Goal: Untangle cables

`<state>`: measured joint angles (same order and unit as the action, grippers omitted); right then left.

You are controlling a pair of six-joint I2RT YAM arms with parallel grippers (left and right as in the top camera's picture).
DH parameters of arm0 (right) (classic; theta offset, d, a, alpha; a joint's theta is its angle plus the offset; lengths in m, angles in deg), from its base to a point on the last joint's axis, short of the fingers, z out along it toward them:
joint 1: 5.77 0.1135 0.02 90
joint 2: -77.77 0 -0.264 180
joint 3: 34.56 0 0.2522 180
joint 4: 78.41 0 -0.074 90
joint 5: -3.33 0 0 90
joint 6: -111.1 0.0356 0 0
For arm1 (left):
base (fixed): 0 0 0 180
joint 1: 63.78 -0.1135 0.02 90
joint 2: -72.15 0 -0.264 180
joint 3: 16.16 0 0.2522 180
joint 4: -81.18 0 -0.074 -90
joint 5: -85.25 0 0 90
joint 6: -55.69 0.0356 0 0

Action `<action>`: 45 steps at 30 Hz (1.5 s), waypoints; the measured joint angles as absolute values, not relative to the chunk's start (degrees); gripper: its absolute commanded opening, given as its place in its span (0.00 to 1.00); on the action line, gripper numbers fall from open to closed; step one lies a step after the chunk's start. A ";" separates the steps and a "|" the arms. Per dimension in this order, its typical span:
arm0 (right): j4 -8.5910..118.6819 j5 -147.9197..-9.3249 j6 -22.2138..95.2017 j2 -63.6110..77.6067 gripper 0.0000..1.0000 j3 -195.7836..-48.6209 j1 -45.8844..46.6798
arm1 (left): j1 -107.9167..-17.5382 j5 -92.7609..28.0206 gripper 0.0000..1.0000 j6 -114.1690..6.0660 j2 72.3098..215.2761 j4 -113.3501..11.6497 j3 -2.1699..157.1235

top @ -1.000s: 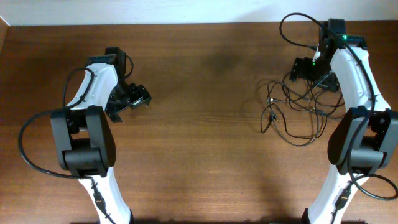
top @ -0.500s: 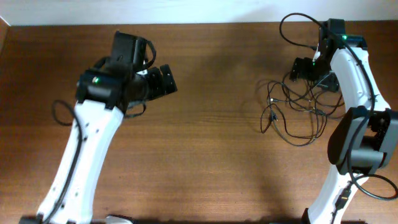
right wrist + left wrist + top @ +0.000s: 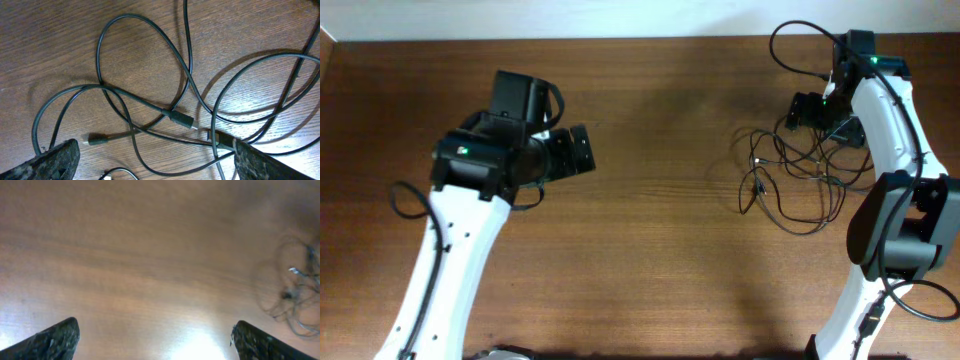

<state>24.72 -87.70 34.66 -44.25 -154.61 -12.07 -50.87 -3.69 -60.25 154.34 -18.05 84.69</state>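
Cables (image 3: 798,178) sit in one loose heap on the right side of the tabletop (image 3: 650,260), under and beside the R arm (image 3: 890,120). Nothing's separated yet afaict: loops cross each other several times, and in the R wrist view I count at least three plug ends (image 3: 182,120) lying inside the mess, w/ cords passing over and under one another. So the task's basically at the start: no cord pulled free, none laid out on its own.

R pincer (image 3: 807,110) hangs over the top edge of the heap, jaws spread wide, holding nothing. Its cam shows cords lying between and below the fingertips, and I can't tell if any are touched. L pincer (image 3: 580,150) is well apart from the heap, over bare tabletop on the left half, jaws wide too, empty. Its cam catches the cables only as a blur at far right.

Left to do: pretty much everything. I'd guess pick a plug end, draw that cord out, repeat per cord.
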 measured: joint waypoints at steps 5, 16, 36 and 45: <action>24.72 -87.68 34.64 -44.25 0.98 -154.61 -12.07 | -50.87 1.27 0.99 -59.57 154.71 -43.87 59.73; 24.70 -87.66 34.66 -44.25 0.98 -154.61 -12.07 | -50.87 1.53 0.99 -59.40 147.89 -94.60 20.43; 24.68 -87.68 34.66 -44.25 0.98 -154.61 -12.07 | -54.65 1.55 0.99 -59.37 131.91 -106.42 -1.51; 24.50 -87.66 34.61 -44.27 0.98 -154.61 -12.07 | -59.09 1.73 0.99 -56.73 108.99 -82.40 -1.73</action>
